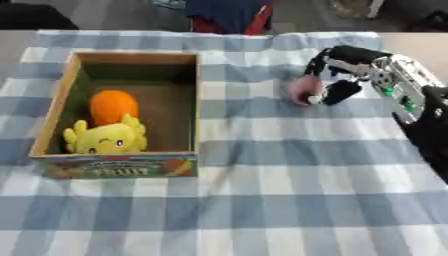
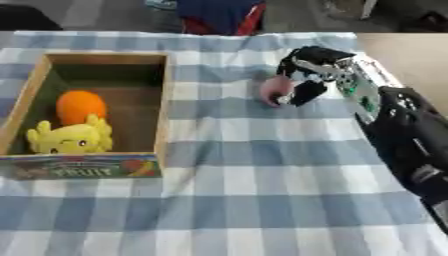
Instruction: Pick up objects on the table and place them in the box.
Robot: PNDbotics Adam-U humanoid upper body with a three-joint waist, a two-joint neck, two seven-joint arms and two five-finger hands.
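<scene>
My feed is soft all over; nothing has a crisp edge, and the print on the box (image 1: 118,167) front smears into coloured blobs. Light is even and moderately bright, apparently from overhead. The checked cloth (image 1: 262,200) shows no glare. I see a faint shadow on the cloth just right of the box, and the box's inner left wall sits dark. The right hand (image 1: 337,80) is blurred worst, its fingers merging with the small pinkish object (image 1: 304,90) beside them. The background beyond the table is dim.
</scene>
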